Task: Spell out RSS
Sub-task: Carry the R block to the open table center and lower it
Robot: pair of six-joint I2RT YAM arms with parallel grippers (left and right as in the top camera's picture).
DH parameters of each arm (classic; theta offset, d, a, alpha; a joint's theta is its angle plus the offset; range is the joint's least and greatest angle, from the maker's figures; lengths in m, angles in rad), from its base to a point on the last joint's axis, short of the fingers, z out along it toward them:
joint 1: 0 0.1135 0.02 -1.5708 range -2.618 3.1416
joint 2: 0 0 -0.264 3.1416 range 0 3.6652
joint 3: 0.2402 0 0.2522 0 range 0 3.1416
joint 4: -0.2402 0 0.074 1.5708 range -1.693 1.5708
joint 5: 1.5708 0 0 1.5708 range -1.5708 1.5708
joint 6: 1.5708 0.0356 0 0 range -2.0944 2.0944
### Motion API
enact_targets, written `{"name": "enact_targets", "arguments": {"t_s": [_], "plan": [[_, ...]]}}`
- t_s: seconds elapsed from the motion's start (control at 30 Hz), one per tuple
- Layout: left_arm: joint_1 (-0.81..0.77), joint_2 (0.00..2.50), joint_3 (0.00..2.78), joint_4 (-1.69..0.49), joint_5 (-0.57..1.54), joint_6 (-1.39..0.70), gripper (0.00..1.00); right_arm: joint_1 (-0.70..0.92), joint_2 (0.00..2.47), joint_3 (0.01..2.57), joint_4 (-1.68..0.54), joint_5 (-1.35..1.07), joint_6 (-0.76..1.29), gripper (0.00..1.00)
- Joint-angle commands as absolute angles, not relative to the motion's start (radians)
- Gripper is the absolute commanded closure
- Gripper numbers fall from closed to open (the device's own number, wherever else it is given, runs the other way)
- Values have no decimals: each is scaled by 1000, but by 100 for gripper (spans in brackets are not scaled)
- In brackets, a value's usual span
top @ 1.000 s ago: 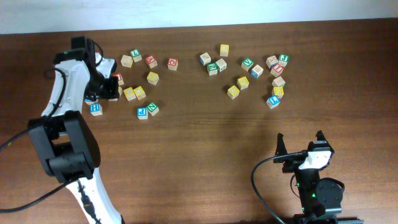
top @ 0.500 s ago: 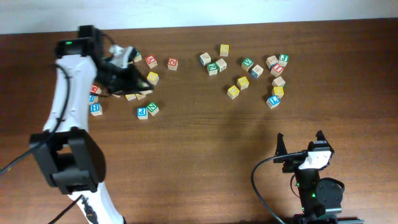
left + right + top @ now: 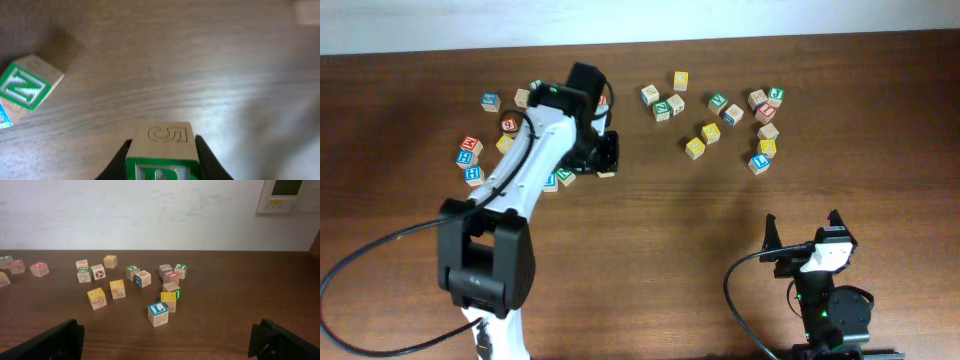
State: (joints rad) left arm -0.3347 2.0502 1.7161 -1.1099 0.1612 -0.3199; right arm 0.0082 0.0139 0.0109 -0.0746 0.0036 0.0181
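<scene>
One green R cube (image 3: pixel 161 150) is pinched in the left gripper (image 3: pixel 605 158). Next it probably needs putting down on bare table (image 3: pixel 650 225). The right gripper (image 3: pixel 803 235) rests, spread wide.

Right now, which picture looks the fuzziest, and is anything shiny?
Left wrist view: fuzziest, the R cube is soft up close, pale glare on the table, right edge smeared. Overhead view: sharp, evenly lit. Right wrist view: blue L cube crisp.
</scene>
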Motion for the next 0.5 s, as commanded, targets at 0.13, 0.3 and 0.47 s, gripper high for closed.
{"name": "enact_targets", "arguments": {"t_s": [0.13, 0.3, 0.47], "plan": [[-391, 2041, 1544, -903, 82, -411, 85, 11, 6, 6, -82, 12, 12, 2], [-447, 2044, 1518, -822, 69, -411, 88, 11, 6, 6, -82, 12, 12, 2], [-491, 2045, 1518, -800, -65, -412, 88, 11, 6, 6, -82, 12, 12, 2]]}}
